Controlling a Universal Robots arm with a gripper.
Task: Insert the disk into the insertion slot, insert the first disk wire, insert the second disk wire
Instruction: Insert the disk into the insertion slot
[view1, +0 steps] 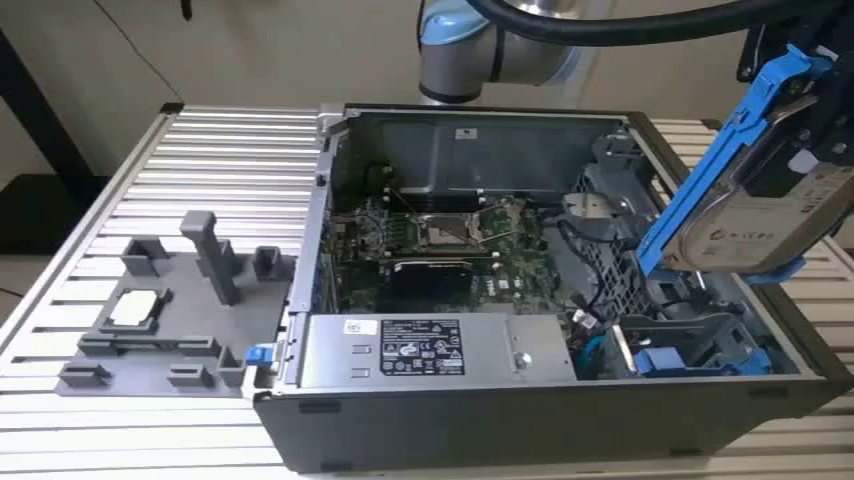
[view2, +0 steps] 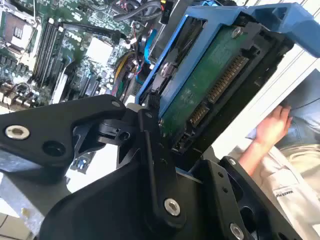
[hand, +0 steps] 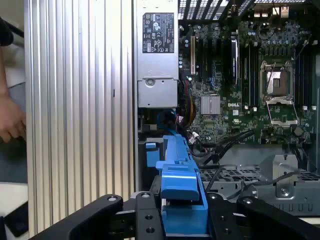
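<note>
Between the fingers (hand: 146, 220), pinched by its flat faces, the disk (view1: 758, 215) hangs tilted. The insertion slot (view1: 681, 342) lies below them, unfilled, so all three insertions seem left to do.

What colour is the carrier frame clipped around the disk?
Bright blue; the carrier frame shows best in the exterior view.

Exterior view: high up, mid-range, looks down into open computer case (view1: 534, 420) on ribbed counter (view1: 200, 160), facing arm base (view1: 454, 50) at counter's far edge. First wrist view: straight down past disk's (hand: 180, 190) edge onto motherboard (hand: 225, 75), farther off. Second wrist view: v. close, tilted, along disk's circuit-board side. All 3 share the motherboard.
</note>
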